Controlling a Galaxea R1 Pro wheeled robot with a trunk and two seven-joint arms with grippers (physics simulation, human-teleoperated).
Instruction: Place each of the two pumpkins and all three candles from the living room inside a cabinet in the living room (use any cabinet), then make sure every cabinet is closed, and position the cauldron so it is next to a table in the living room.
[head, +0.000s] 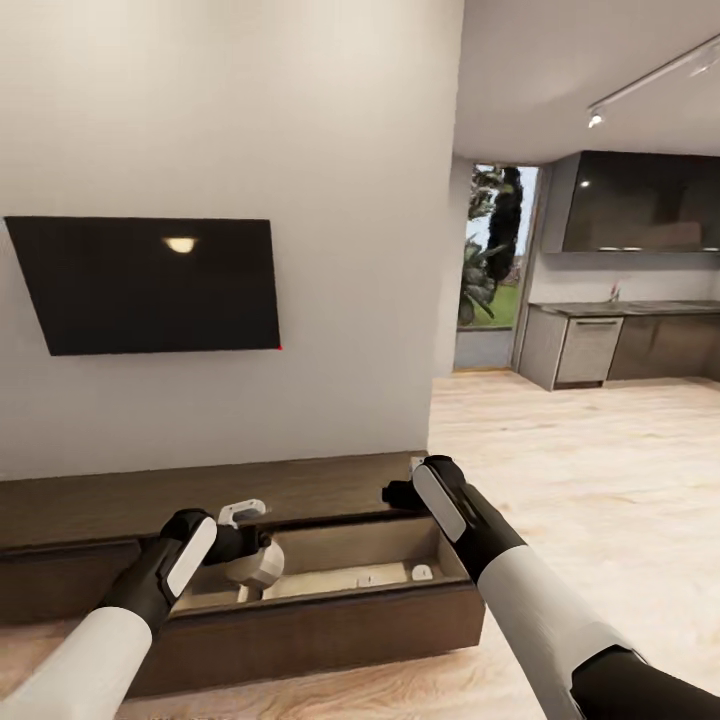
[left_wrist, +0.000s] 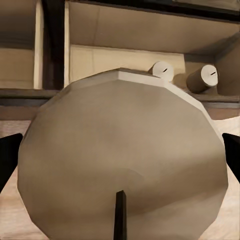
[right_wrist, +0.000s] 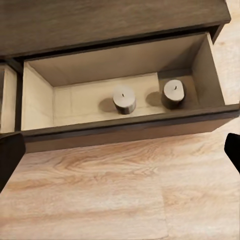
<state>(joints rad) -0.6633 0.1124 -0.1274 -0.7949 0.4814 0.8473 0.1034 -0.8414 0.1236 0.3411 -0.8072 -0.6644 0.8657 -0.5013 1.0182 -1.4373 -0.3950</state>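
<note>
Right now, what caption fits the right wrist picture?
Two candles stand inside the cabinet's open drawer, above the wooden floor.

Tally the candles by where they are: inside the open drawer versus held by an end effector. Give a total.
Candles standing in the open drawer: 2
Candle held in the left end effector: 1
Total: 3 candles
</note>
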